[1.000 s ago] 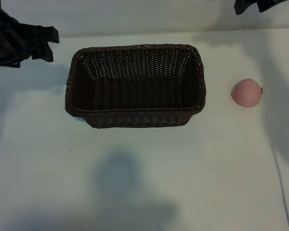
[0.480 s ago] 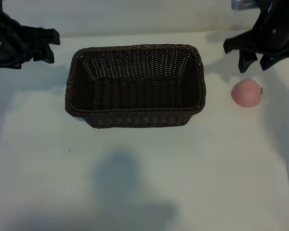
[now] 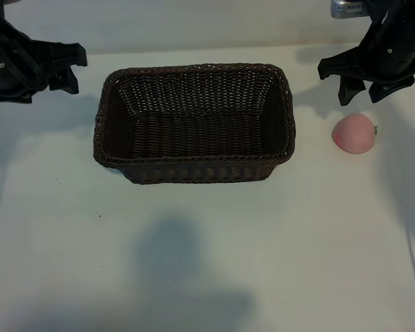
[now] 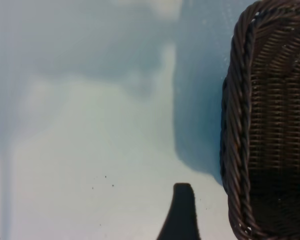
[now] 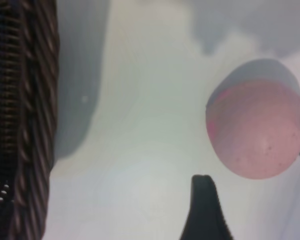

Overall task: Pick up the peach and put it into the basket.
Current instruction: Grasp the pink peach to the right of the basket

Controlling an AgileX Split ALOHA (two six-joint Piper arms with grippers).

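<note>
The peach lay on the white table, to the right of the basket in the exterior view and clear of its rim. It was nearly round, so it had no marked long axis; its small dark stem pointed away from the basket, toward the table's right edge.

Judged from its smooth, matt skin and small size, it would likely be light and somewhat yielding, and apt to roll if nudged off centre. The soundest hold appeared to be across its widest girth, 1 finger on each flank, with the stem left free.

The right gripper hung just behind the peach, pointed steeply down, jaws spread and empty; the right wrist view showed 1 fingertip just beside the fruit, not touching it.

The left gripper stood idle beyond the basket's left end, jaws spread, holding nothing.
</note>
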